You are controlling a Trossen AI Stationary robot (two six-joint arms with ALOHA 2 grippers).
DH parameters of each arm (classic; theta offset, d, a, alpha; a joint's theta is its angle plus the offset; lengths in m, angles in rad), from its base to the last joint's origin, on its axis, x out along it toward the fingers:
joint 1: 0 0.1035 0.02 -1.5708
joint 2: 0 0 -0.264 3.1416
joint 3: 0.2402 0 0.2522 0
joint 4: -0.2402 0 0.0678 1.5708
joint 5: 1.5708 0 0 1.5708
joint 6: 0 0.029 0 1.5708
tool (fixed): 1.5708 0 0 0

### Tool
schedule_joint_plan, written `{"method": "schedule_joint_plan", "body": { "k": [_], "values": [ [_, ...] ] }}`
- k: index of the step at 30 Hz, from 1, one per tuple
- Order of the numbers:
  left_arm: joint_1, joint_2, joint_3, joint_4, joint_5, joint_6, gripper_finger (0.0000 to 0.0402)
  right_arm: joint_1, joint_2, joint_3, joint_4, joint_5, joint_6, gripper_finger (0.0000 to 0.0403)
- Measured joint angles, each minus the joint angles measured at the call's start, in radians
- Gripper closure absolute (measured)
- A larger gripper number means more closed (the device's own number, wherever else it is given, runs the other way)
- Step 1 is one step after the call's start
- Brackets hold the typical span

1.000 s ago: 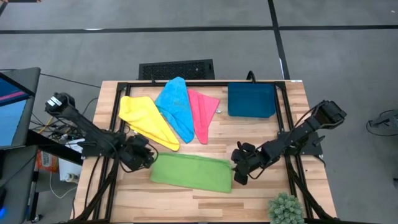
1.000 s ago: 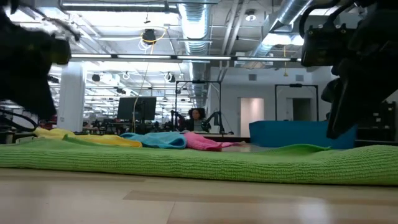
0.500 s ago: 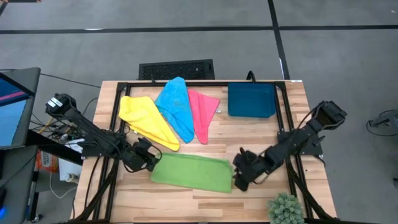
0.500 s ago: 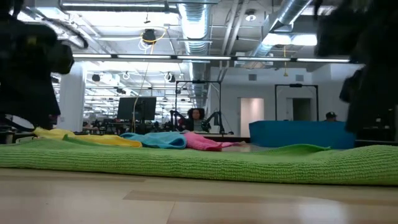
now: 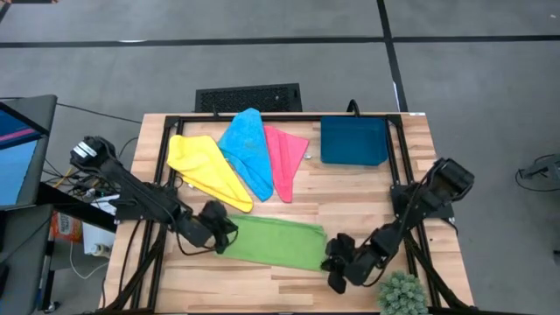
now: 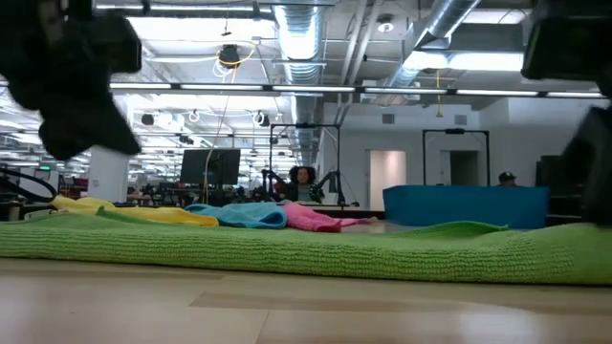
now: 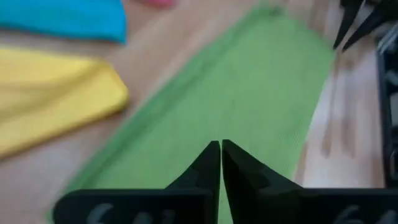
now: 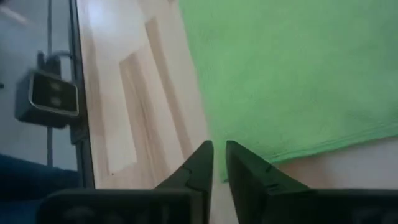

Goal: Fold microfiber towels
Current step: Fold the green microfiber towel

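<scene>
My left gripper (image 7: 220, 149), fingers pressed together, sits at the green towel's (image 5: 271, 241) left end; my right gripper (image 8: 218, 152), nearly closed, at its right end near the tabletop's (image 5: 367, 188) front edge

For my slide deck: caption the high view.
Both grippers, left and right, sit at opposite ends of a flat green microfiber towel on the wooden table; yellow, blue and pink towels lie behind.

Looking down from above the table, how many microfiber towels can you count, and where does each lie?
4. The yellow towel, blue towel and pink towel fan out side by side at the table's far side; the green towel lies flat nearer the front. None seems hidden.
</scene>
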Motion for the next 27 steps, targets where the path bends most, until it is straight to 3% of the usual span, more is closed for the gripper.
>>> {"method": "schedule_joint_plan", "body": {
  "k": [6,12,20,27],
  "values": [
    [-0.011,0.159,0.000,0.016,0.098,-0.025,0.0391,0.004,0.087,0.029,0.004,-0.042,0.073,0.0354],
    [-0.017,0.245,0.005,0.031,0.125,-0.074,0.0400,0.004,0.046,0.025,-0.078,-0.041,0.123,0.0368],
    [-0.010,0.235,0.001,0.043,0.110,-0.096,0.0396,-0.013,-0.117,0.024,-0.178,-0.026,0.091,0.0383],
    [0.030,0.080,-0.002,0.083,0.106,-0.055,0.0395,-0.048,-0.152,0.144,-0.373,-0.144,-0.102,0.0378]
  ]
}}
